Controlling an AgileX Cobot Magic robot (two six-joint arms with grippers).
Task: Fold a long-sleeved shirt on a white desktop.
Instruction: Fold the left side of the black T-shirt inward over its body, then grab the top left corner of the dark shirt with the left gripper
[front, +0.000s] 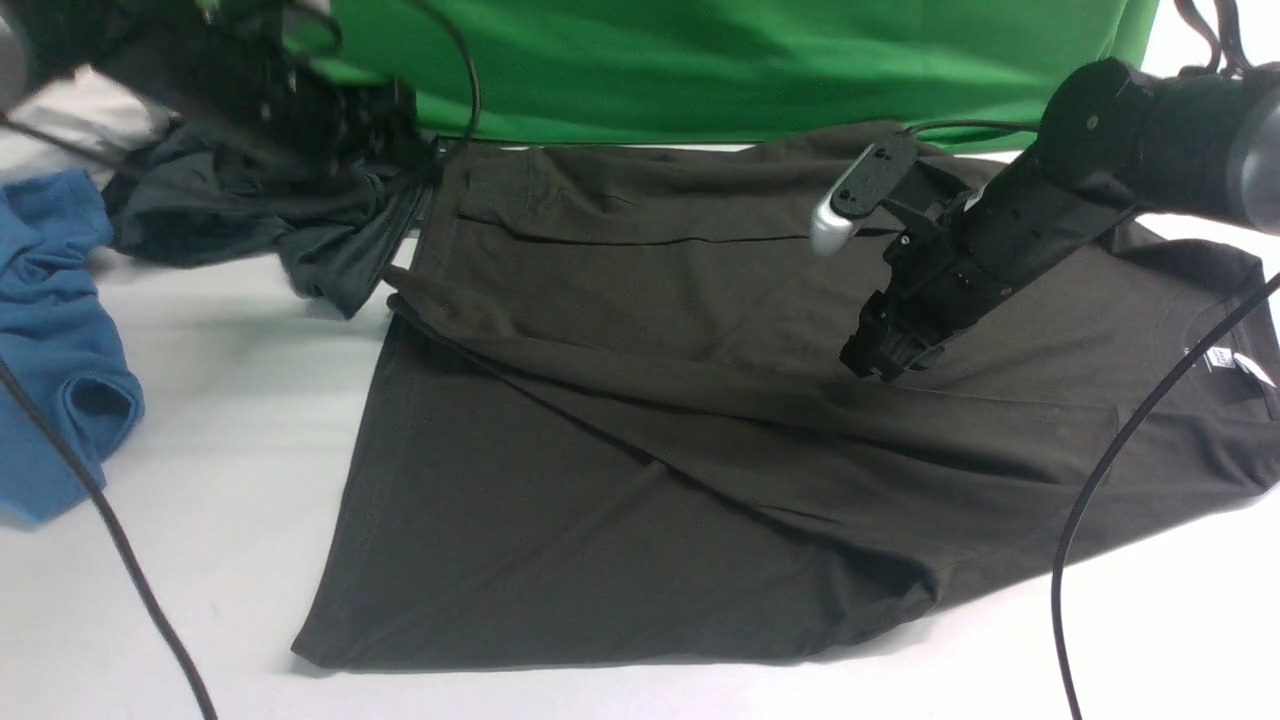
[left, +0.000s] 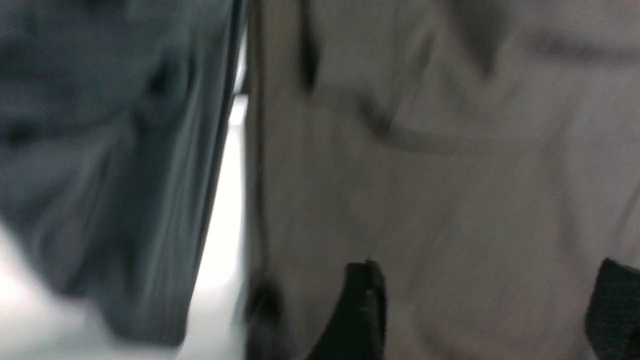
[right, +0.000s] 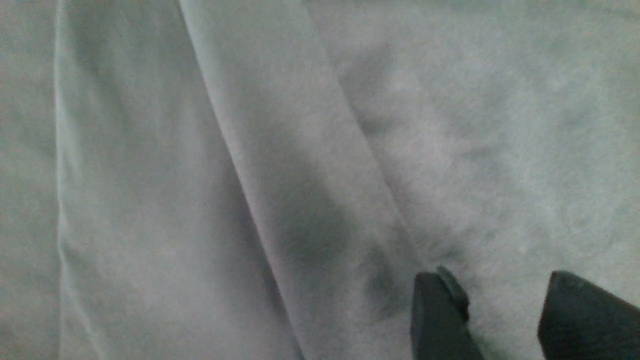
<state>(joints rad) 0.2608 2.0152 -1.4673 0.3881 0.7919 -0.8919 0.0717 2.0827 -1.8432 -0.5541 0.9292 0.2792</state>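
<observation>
The long-sleeved shirt (front: 700, 430) lies spread on the white desktop (front: 200, 450), very dark brown, with a long diagonal fold across its middle. Its collar and white neck label (front: 1222, 360) are at the right. My left gripper (front: 400, 135) hovers at the shirt's far left corner. In the left wrist view this gripper (left: 490, 305) is open wide, with the shirt's edge and a strip of white table in view. My right gripper (front: 882, 362) hangs just over the shirt's right half. Seen from the right wrist, that gripper (right: 505, 310) is open over bare cloth (right: 280, 175), holding nothing.
A dark grey-teal garment (front: 250, 220) lies bunched at the far left, touching the shirt's corner, and shows in the left wrist view (left: 100, 150). A blue garment (front: 50, 330) sits at the left edge. Green backdrop (front: 750, 60) closes the far side. Black cables (front: 1110, 470) hang over the table.
</observation>
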